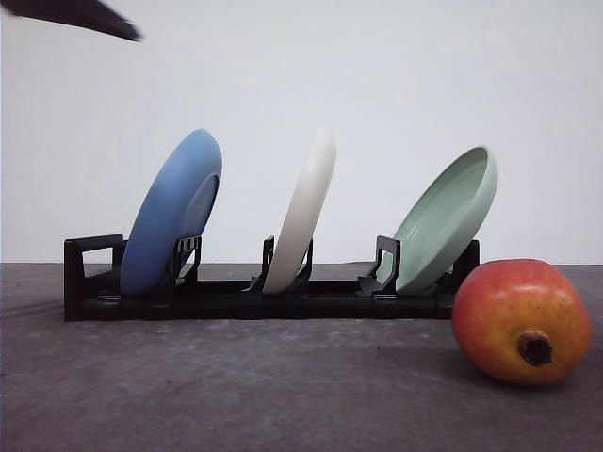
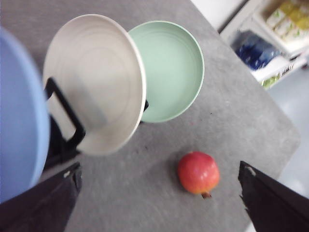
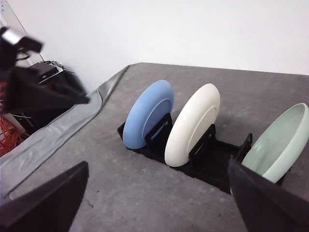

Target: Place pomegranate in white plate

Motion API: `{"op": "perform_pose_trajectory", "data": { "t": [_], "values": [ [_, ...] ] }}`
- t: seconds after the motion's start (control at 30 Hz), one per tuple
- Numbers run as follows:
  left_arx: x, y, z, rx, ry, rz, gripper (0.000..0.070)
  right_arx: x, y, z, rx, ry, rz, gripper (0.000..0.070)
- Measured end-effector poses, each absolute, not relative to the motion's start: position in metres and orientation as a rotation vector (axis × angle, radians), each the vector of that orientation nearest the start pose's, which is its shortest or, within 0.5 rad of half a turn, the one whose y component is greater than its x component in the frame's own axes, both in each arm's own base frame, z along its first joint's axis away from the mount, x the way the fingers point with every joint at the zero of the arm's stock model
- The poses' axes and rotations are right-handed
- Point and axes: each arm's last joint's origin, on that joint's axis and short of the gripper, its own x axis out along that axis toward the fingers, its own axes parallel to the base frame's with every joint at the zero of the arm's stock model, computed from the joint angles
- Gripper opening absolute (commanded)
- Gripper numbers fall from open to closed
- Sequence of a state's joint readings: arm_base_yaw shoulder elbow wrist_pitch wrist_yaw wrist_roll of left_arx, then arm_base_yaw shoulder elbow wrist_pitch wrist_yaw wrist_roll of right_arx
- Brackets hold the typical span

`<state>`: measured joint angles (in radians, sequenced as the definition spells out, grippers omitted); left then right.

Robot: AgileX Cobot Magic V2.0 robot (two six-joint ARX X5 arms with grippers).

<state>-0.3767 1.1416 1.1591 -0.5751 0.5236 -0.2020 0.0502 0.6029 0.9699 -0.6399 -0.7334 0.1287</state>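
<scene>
Pomegranate (image 1: 521, 321) lying on its side on the grey surface (image 1: 236, 386), calyx stub toward the front camera, just in front of the right end of the black rack (image 1: 94, 282) and close to the pale green plate (image 1: 447, 218); nothing grips or touches it. The white plate (image 1: 303, 212) stands on edge in the rack's middle slot, tilted, between the blue plate (image 1: 171, 212) and the green one, apart from the fruit. Judged stage: the opening approach, with the fruit not yet grasped. The next move would call for one arm to descend over the fruit and close on its round, glossy body, which may roll; since the plate is upright, delivering the fruit into it looks awkward. Left fingers (image 2: 159, 203), seen from the left wrist camera, are spread wide above the surface with the pomegranate (image 2: 198, 173) between the two fingertips and below them, holding nothing. Right fingers (image 3: 159, 203) are likewise spread wide and empty, facing the rack.
</scene>
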Motion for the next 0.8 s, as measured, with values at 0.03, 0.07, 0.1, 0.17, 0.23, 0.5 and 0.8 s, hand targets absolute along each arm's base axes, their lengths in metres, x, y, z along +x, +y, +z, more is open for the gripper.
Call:
{"op": "perform_pose_trajectory", "data": {
  "t": [0.03, 0.07, 0.1, 0.17, 0.23, 0.5, 0.8],
  "values": [
    [0.219, -0.106, 0.362, -0.212, 0.668, -0.821, 0.0621, 0.095, 0.024, 0.373, 0.215, 0.314, 0.761, 0.0592],
    [0.228, -0.115, 0.365, -0.194, 0.677, -0.819, 0.0621, 0.095, 0.024, 0.373, 0.215, 0.314, 0.761, 0.0592],
    [0.237, -0.122, 0.368, -0.179, 0.686, -0.818, 0.0621, 0.095, 0.024, 0.373, 0.215, 0.314, 0.761, 0.0592],
    [0.255, -0.139, 0.372, -0.145, 0.705, -0.812, 0.0621, 0.095, 0.024, 0.373, 0.215, 0.314, 0.761, 0.0592],
    [0.269, -0.153, 0.374, -0.117, 0.723, -0.809, 0.0621, 0.095, 0.024, 0.373, 0.215, 0.314, 0.761, 0.0592],
    [0.315, -0.207, 0.35, -0.03, 0.826, -0.794, 0.0621, 0.095, 0.024, 0.373, 0.215, 0.314, 0.761, 0.0592],
    [0.329, -0.241, 0.303, 0.048, 0.94, -0.762, 0.0601, 0.095, 0.024, 0.373, 0.216, 0.314, 0.761, 0.0592]
  ]
}}
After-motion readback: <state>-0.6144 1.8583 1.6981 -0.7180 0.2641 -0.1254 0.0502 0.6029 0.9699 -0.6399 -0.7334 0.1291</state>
